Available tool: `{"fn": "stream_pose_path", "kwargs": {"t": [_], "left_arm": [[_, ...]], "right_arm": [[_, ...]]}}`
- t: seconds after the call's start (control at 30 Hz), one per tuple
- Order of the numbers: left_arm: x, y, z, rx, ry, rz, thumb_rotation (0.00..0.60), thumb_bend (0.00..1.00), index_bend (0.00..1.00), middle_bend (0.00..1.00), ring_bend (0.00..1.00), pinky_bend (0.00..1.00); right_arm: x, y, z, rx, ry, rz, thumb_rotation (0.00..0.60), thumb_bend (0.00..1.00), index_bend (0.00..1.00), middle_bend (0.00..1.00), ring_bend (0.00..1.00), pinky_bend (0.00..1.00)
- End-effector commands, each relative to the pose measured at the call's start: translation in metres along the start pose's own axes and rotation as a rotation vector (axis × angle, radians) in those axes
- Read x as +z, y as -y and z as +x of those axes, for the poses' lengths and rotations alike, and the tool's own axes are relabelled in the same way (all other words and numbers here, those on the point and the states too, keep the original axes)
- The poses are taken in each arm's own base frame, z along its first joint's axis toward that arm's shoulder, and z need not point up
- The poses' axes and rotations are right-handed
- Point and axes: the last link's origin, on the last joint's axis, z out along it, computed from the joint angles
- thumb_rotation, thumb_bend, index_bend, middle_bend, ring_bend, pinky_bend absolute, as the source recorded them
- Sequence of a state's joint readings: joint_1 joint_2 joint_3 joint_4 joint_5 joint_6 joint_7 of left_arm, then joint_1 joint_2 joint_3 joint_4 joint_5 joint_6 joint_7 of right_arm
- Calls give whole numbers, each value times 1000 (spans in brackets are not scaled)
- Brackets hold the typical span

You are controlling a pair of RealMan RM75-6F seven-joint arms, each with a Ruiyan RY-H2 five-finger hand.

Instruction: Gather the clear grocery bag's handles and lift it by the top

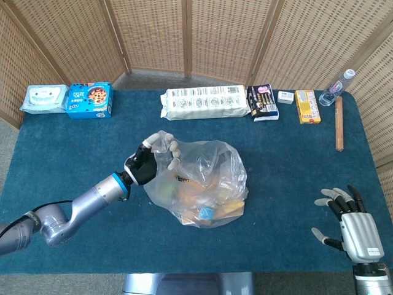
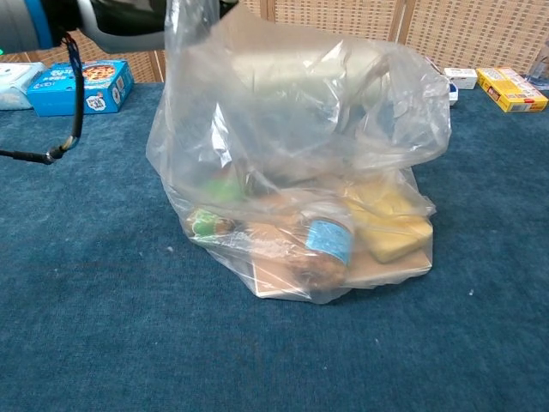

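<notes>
A: The bag [image 1: 198, 184] sits mid-frame in the head view, bottom on the blue counter [image 1: 288, 166], groceries slumped low inside. That weight is why the base stays planted while the top film stands up.

B: And the left hand [image 1: 146, 163] is at the bag's upper left edge, fingers [image 1: 167, 146] curled around a bunch of plastic there. Looks like it has one handle, or at least the rim, pinched up.

A: The chest view backs that up: the film is drawn tall toward the upper left of the frame, where the dark left hand [image 2: 129, 21] shows only partly at the top edge. The far side of the mouth sags right, so I'd judge the handles aren't all gathered yet.

B: Agreed. Lifting now from one corner would tip the load; the jar with the blue label [image 2: 327, 240] and the yellow block [image 2: 390, 227] could slide toward the open side.

A: The right hand [image 1: 351, 224]?

B: Lower right of the head view, low near the counter's edge, well apart from the bag, fingers spread, holding nothing. Parked, I'd say, so the left arm works alone.

A: Along the top edge of the counter, boxes and packets are lined up, with a bottle [image 1: 338, 86] at the upper right, all well clear of the lift.
</notes>
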State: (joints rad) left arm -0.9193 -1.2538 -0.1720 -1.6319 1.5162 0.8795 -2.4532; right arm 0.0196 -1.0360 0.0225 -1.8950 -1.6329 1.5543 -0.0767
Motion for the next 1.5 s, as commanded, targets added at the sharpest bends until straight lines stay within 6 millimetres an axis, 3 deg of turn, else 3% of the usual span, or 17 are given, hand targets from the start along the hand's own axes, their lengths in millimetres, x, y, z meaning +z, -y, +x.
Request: {"fn": "stream_pose_path", "kwargs": {"t": [0.03, 0.37, 0.67, 0.8, 0.97, 1.13, 1.33, 1.5], "left_arm": [[-15, -6, -1, -19, 51, -43, 321, 351, 458, 565, 515, 617], [-32, -17, -2, -45, 174, -126, 309, 333, 458, 565, 515, 551], [-40, -21, -12, -1, 320, -109, 77, 211, 455, 488, 442, 471], [-39, -18, -16, 50, 341, -92, 3, 201, 397, 408, 310, 306], [-38, -14, -18, 136, 390, -78, 0, 201, 270, 334, 254, 289], [-35, -6, -13, 352, 362, -31, 0, 201, 137, 198, 127, 195], [-36, -5, -13, 644, 271, -82, 0, 203, 60, 138, 78, 178], [-40, -7, -14, 691, 229, -84, 0, 202, 17, 100, 36, 173]], "right_arm": [[0, 0, 0, 1, 0, 1, 600, 195, 359, 241, 172, 0], [2, 4, 0, -2, 2, 10, 600, 196, 359, 241, 173, 0], [5, 6, -1, -8, 6, 16, 600, 196, 359, 241, 173, 0], [6, 6, -1, -10, 8, 17, 600, 195, 359, 241, 172, 0], [6, 6, -1, -8, 11, 17, 600, 196, 359, 241, 173, 0], [6, 5, 0, -8, 8, 14, 600, 196, 359, 241, 173, 0], [6, 4, -1, -8, 10, 15, 600, 196, 359, 241, 172, 0], [9, 5, -2, -7, 17, 21, 600, 195, 359, 241, 173, 0]]}}
